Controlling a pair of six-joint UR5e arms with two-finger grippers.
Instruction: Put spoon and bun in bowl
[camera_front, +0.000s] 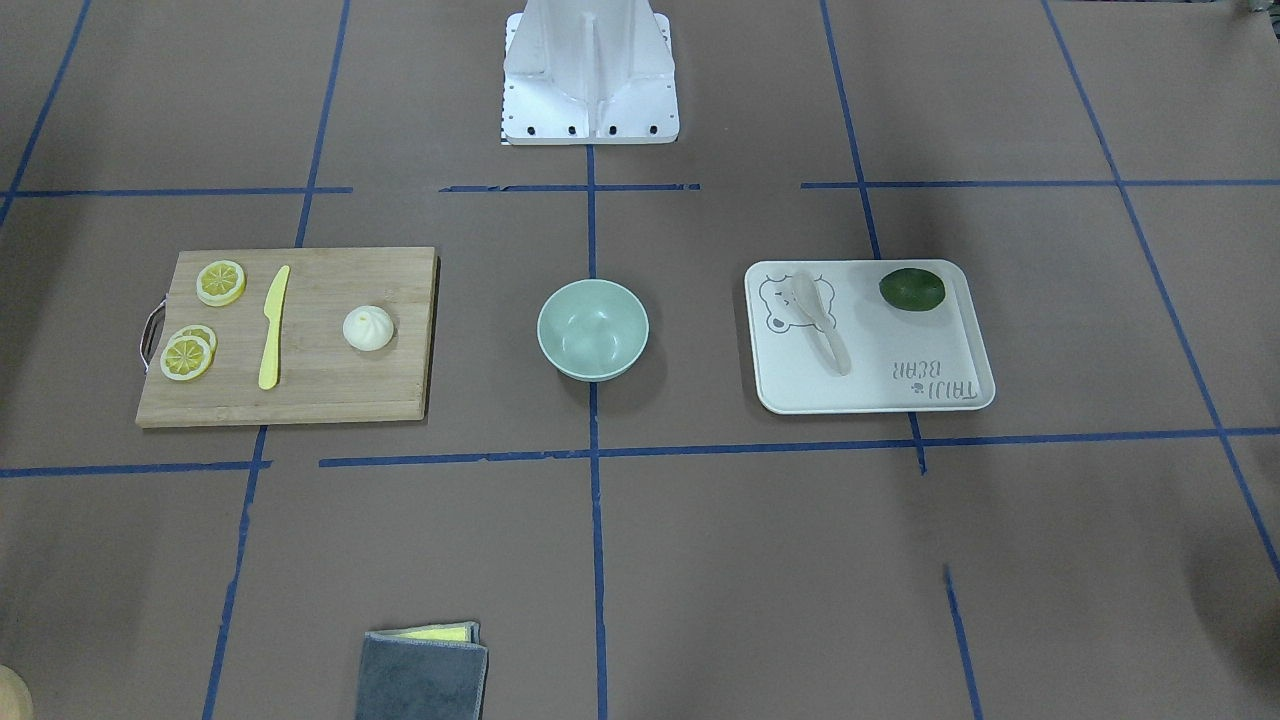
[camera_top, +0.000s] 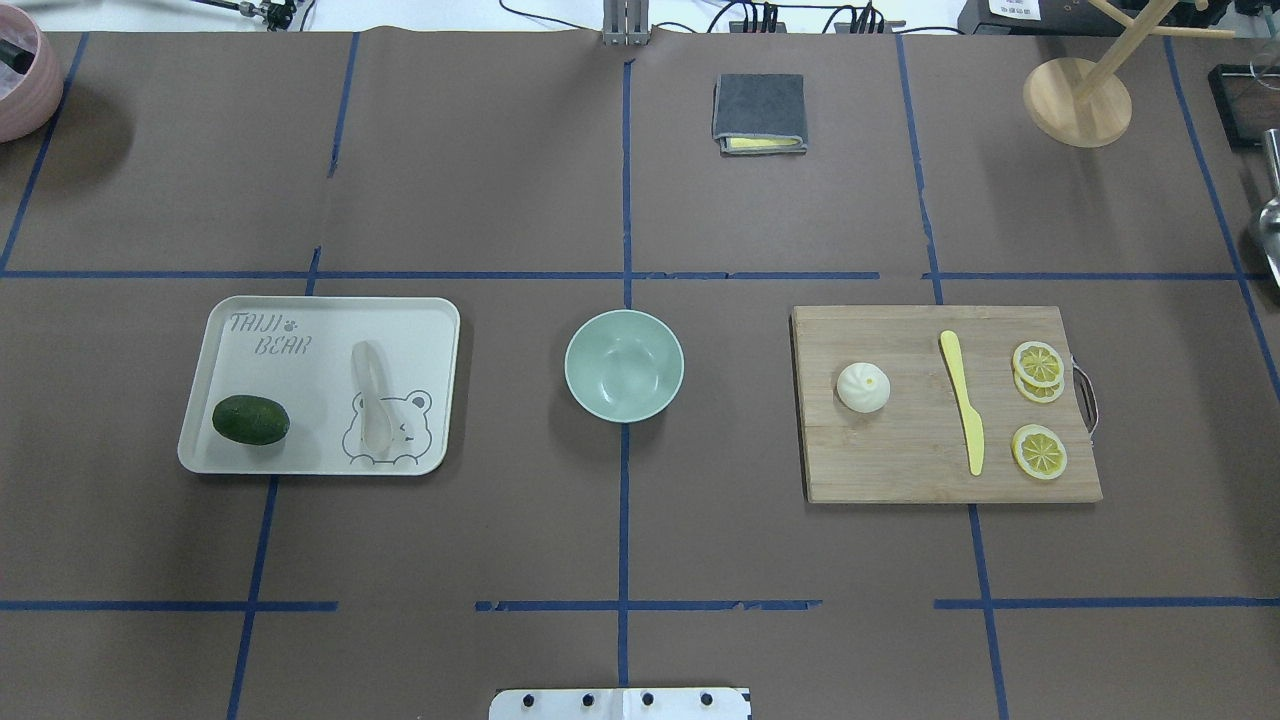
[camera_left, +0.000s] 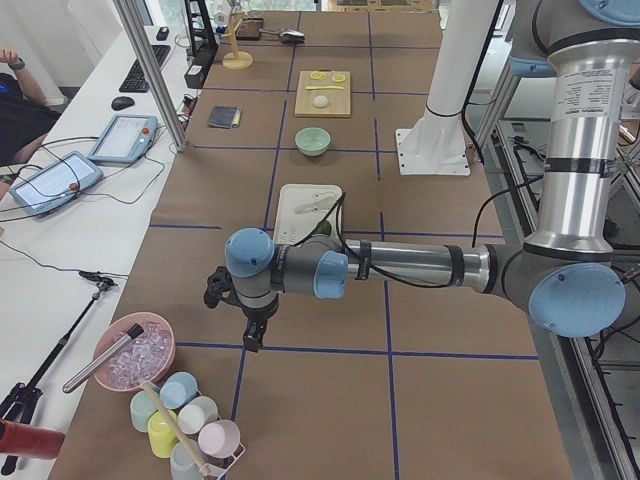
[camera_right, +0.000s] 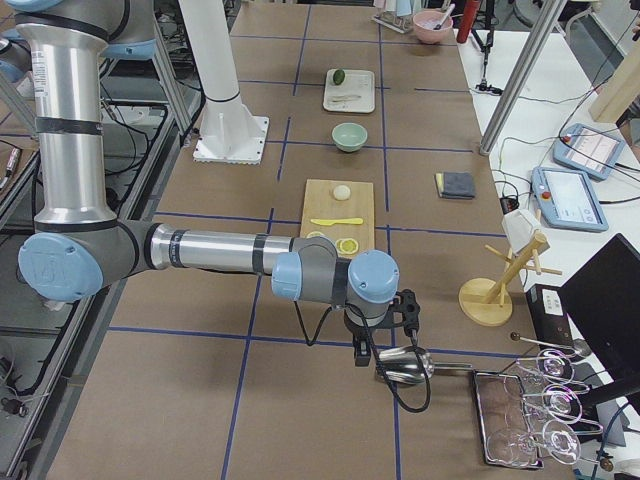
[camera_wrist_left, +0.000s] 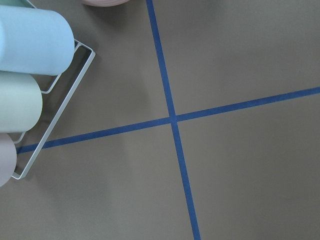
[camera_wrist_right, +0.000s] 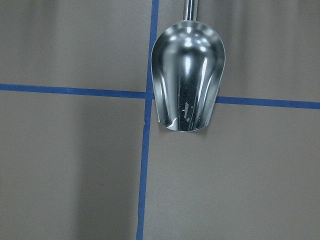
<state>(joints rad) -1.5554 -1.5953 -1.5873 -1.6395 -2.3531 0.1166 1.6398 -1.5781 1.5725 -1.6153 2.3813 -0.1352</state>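
Note:
The mint-green bowl (camera_top: 624, 364) stands empty at the table's middle. The beige spoon (camera_top: 371, 400) lies on the white bear-print tray (camera_top: 430, 320) to the bowl's left in the overhead view. The white bun (camera_top: 863, 387) sits on the wooden cutting board (camera_top: 900, 460) to the bowl's right. My left gripper (camera_left: 254, 338) hangs over the table's left end, far from the tray. My right gripper (camera_right: 362, 350) hangs over the right end, past the board. Both show only in the side views, and they are open.
A dark green avocado (camera_top: 250, 420) lies on the tray. A yellow knife (camera_top: 963, 400) and lemon slices (camera_top: 1038, 362) lie on the board. A folded grey cloth (camera_top: 759, 112) lies at the far side. Cups (camera_wrist_left: 25, 45) sit by the left gripper, a metal scoop (camera_wrist_right: 187, 75) under the right.

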